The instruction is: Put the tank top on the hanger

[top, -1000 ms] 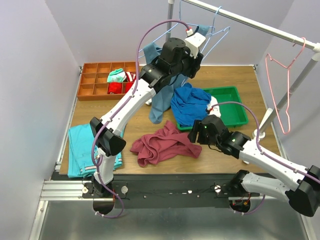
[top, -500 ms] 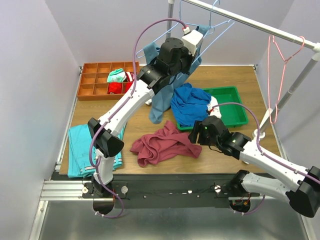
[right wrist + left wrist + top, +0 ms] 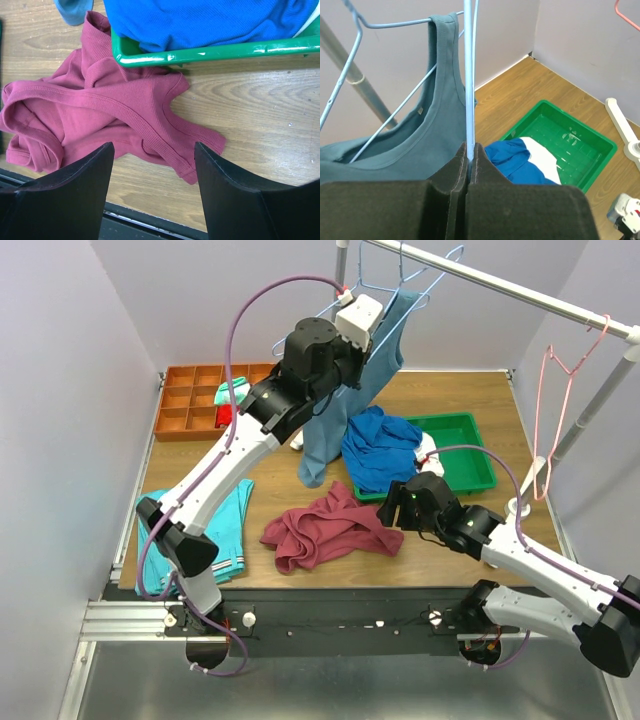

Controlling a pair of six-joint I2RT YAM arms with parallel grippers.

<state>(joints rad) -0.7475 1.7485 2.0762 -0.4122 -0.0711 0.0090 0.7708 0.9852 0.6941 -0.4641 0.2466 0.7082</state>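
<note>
Currently the tank top (image 3: 330, 530) lies crumpled on the worktop (image 3: 470, 400) near its front edge, with 1 end against the front rim of the green tray (image 3: 460, 450). Right hand (image 3: 154, 147) hovers just above it, fingers wide apart, gripping nothing. The hanger (image 3: 468, 85) is up by the rail (image 3: 500, 282), its thin blue wire running straight down into the left hand (image 3: 469, 150), whose 2 fingers are pressed together and clamped on that wire. Just beside it, a 2nd blue hanger wears a slate-blue top (image 3: 420, 135). A bright blue garment (image 3: 375, 445) is heaped over the tray's left side. 1 pink hanger (image 3: 560, 370) hangs further right on the rail.
</note>
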